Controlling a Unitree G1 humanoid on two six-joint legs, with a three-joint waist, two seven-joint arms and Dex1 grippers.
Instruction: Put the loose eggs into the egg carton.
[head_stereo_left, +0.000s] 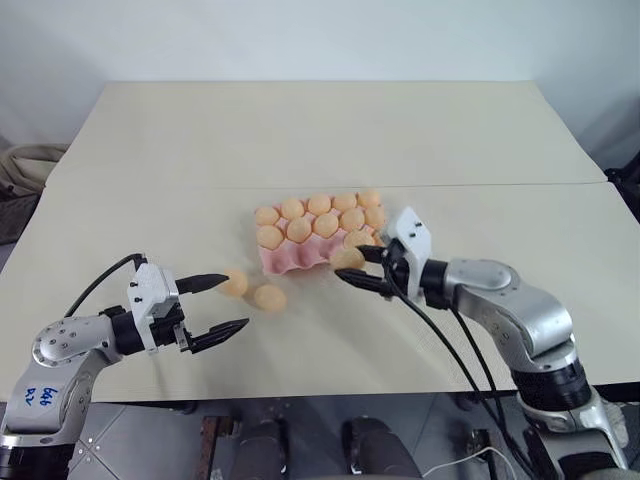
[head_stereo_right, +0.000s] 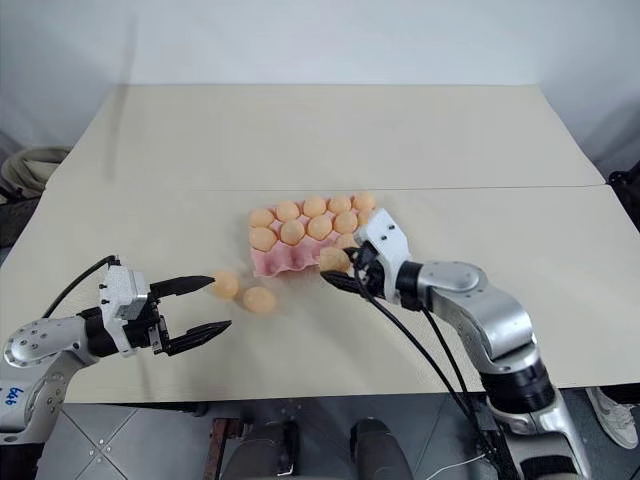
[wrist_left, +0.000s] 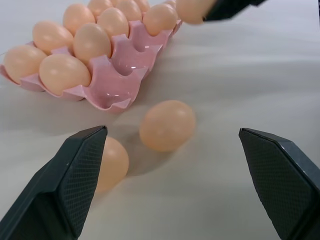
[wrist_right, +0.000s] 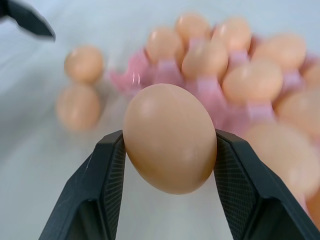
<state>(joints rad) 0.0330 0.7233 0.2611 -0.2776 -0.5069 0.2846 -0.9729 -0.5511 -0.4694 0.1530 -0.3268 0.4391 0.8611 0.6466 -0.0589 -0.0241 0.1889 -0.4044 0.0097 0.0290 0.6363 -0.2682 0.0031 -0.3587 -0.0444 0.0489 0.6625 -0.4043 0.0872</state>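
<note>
We see the right gripper (wrist_right: 167, 145) clamped on one smooth pale orange-tan egg (wrist_right: 170, 137), a textured black finger (wrist_right: 107, 175) on each flank, with the flat pink moulded egg carton (head_stereo_left: 300, 258) just beyond its tips. The contact patches look small on that rounded shell, so a jolt or a tilt on the way in may let the egg roll out and drop onto the beige bench (head_stereo_left: 300, 130). Squeezing harder would risk cracking it instead.

The carton is already crowded: most cups hold eggs, and the free ones seem to lie along the near row, though we cannot tell exactly which from here. A descent slightly off could knock a seated egg or shove the light tray aside.

The left gripper (head_stereo_left: 215, 305) stands with its fingers spread wide and empty. Two loose eggs (wrist_left: 167, 125) lie on the bench just ahead of those fingers, one almost touching the inner side of a fingertip (wrist_left: 82, 165); a careless advance could send either rolling toward the bench edge.
</note>
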